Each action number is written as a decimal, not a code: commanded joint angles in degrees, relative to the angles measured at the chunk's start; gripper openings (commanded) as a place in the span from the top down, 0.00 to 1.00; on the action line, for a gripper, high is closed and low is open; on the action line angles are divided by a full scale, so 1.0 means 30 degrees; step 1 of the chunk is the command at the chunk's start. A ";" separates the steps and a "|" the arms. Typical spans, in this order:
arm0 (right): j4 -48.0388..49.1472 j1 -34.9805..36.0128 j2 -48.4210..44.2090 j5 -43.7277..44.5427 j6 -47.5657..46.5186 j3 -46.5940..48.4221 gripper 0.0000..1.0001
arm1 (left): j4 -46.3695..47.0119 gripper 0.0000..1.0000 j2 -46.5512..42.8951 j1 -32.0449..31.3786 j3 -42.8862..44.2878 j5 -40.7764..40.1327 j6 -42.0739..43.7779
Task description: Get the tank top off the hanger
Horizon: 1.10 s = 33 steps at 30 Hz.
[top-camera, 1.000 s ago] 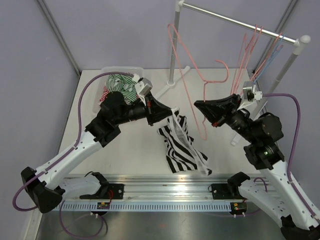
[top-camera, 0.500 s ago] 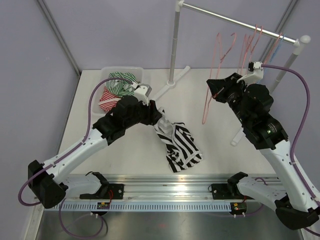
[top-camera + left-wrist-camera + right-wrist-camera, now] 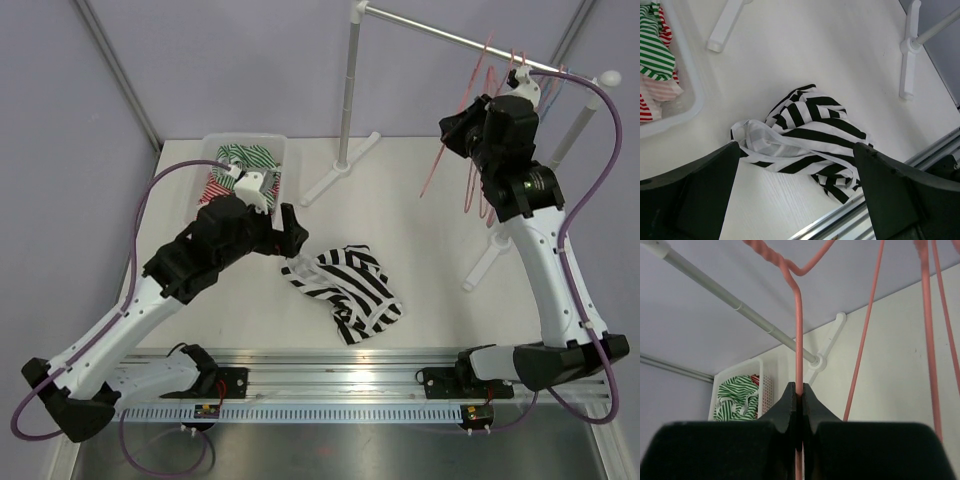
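One striped tank top [image 3: 345,290] lies crumpled mid-table beneath the left gripper [image 3: 795,146], its jaws wide and empty. The right gripper [image 3: 798,386] pinches one pink hanger [image 3: 798,330], far right.

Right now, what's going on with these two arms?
The striped tank top lies crumpled on the table, off the hanger. The left end effector hangs open over it. The right end effector is shut on the pink hanger, holding it up by the rail.
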 commanded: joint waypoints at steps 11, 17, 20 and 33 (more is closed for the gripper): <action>-0.0973 -0.3980 0.3635 -0.4727 0.0369 0.4332 1.00 | -0.1724 0.01 -0.1637 -0.0026 -0.0365 -0.0843 0.1091; -0.0008 -0.4364 0.2612 -0.5518 0.0575 0.1784 1.00 | -0.1577 0.01 -0.1431 -0.0026 -0.0161 -0.0519 0.1120; 0.0256 -0.4657 0.2259 -0.5841 0.0720 0.0758 1.00 | -0.1605 0.01 -0.1314 -0.0026 -0.0072 -0.0314 0.1062; 0.1867 -0.5361 0.1147 -0.7042 0.1541 -0.1559 0.80 | -0.1079 0.01 -0.1109 -0.0026 -0.0482 0.0154 0.0740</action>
